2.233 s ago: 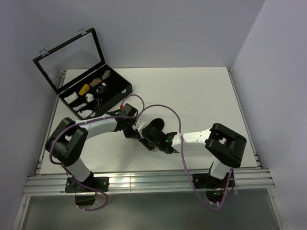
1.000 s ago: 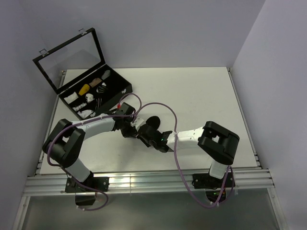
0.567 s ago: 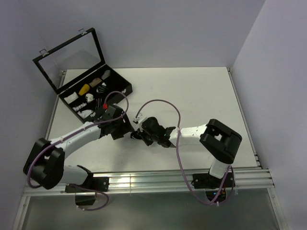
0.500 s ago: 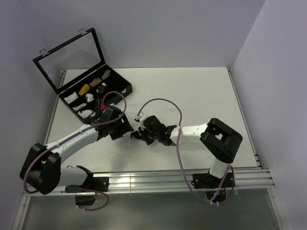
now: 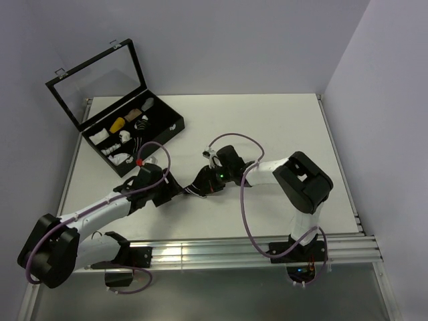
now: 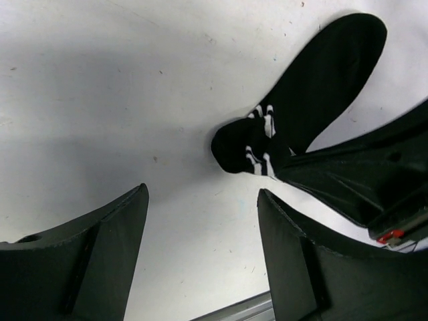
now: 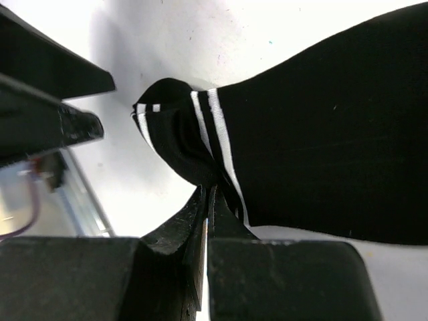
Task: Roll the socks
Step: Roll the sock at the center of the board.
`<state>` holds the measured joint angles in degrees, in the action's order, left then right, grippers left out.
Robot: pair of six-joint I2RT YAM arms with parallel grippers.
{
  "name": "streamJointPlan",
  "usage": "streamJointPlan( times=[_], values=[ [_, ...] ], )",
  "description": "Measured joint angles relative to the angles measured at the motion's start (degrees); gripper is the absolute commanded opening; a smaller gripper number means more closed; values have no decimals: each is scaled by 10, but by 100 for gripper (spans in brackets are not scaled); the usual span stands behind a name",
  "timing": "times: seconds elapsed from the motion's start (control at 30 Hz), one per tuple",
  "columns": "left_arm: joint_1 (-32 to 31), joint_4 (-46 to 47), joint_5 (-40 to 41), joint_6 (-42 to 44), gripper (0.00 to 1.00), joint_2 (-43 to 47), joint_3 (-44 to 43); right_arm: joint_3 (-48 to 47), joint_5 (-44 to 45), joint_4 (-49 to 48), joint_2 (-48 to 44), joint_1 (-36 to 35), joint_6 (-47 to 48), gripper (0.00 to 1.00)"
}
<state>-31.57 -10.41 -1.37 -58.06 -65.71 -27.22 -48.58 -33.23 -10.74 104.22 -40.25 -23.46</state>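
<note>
Right tool [image 7: 208, 190] tight on cuff of black, white-striped socks [image 7: 301, 134]; left tool [image 6: 202, 200] wide, empty.

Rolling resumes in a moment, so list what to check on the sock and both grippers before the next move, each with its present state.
1. Right gripper shut on the black fabric sock with white stripes at its cuff: ok.
2. Left gripper open and apart from the sock: ok.
3. Cuff end curled over into the start of a roll: ok.
4. Toe end spread out on the white table, not bunched: ok.
5. Second sock stacked with the first: cannot tell; only one black shape shows.
6. Open black compartment case apart from the sock: ok.
</note>
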Motion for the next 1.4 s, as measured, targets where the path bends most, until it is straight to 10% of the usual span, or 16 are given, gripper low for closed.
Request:
streamJointPlan(
  times=[0.7, 1.4],
  values=[
    [-16, 88, -12, -62, 68, -103, -21, -37, -65, 23, 42, 22, -31, 0],
    [-19, 60, 26, -76, 37, -175, -79, -39, -71, 23, 45, 23, -24, 0]
  ],
)
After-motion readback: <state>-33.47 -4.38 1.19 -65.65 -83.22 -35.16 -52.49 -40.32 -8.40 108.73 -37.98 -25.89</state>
